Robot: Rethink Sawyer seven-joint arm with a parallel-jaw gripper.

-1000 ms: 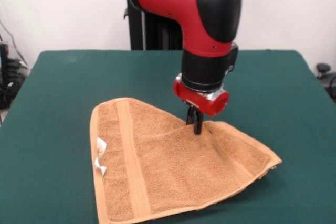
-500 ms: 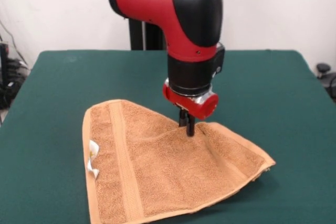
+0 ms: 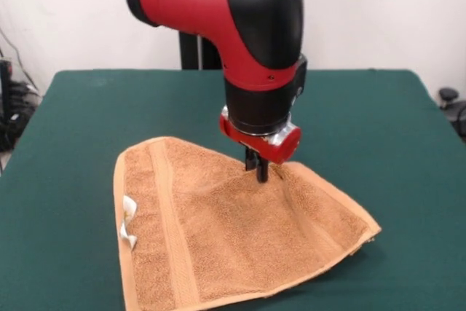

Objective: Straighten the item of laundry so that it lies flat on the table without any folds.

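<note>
Leftward the gripper (image 3: 261,172) had slid, dragging the towel (image 3: 226,231); its black fingers stayed pinched on the far terry edge; fuzzy orange cloth fanned below on the green felt table (image 3: 73,121).

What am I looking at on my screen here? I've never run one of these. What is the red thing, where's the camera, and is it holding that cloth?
The red and black machine is a robot arm reaching down over the table, which is covered in dark green fabric. You have one view, taken from across the table, facing the robot.

On the table lies an orange-tan towel with a woven band near one edge and a small white tag. It is not flat: it is folded over itself and tented up toward the middle.

At the arm's tip is the tool, two dark fingers that look pinched shut on the towel's raised top edge, so yes, it appears to be holding it.
</note>
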